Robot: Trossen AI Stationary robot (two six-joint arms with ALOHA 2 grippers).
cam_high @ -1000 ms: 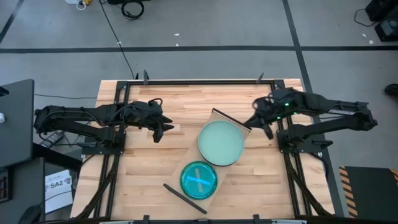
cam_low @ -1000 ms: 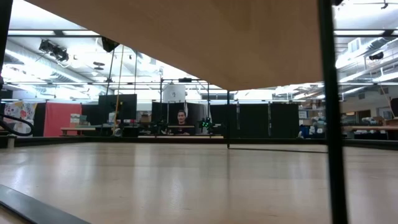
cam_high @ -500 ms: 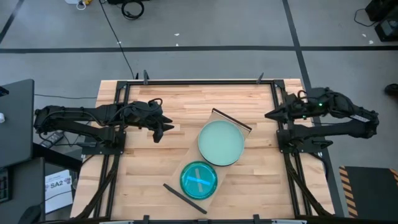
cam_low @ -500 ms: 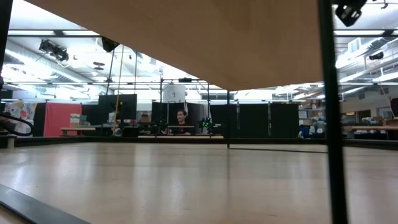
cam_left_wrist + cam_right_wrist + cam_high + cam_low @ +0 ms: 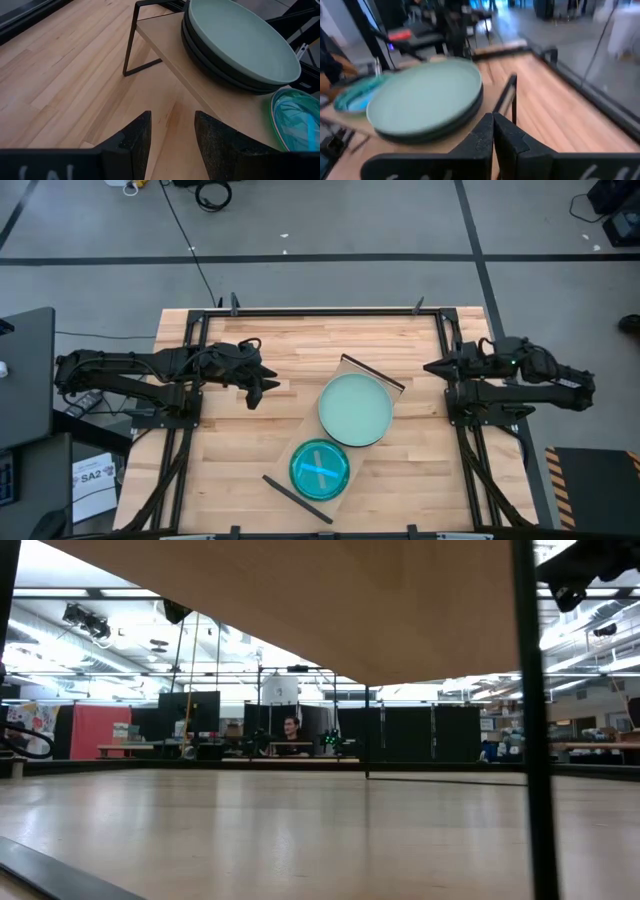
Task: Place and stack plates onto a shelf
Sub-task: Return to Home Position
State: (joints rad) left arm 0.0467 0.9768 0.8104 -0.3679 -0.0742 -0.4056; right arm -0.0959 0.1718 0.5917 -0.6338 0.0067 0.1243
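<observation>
1. The shelf (image 5: 343,370) lies slantwise on the middle of the bench (image 5: 240,470); a thin dark strip runs along each short end; the left wrist view shows it raised on a thin dark frame leg.
2. On the shelf end farther from the bench's front edge, a pale mint-green plate (image 5: 355,410) sits on top of a black plate (image 5: 192,45); only the black rim shows under it.
3. On the nearer end sits a translucent blue plate (image 5: 320,469), just beside the mint-green one; whether anything lies under it I cannot tell.
4. The left gripper (image 5: 262,385) hovers over the left half of the bench, pointing toward the shelf and apart from it; its own camera shows its two fingers spread with bare wood between them; it holds nothing.
5. The right gripper (image 5: 432,367) is at the right edge of the bench, by the dark frame rail, well apart from the plates; its fingers are pressed together and empty.
6. In the low view the shelf's pale underside fills the upper part; a person (image 5: 291,732) sits far back in the room.
</observation>
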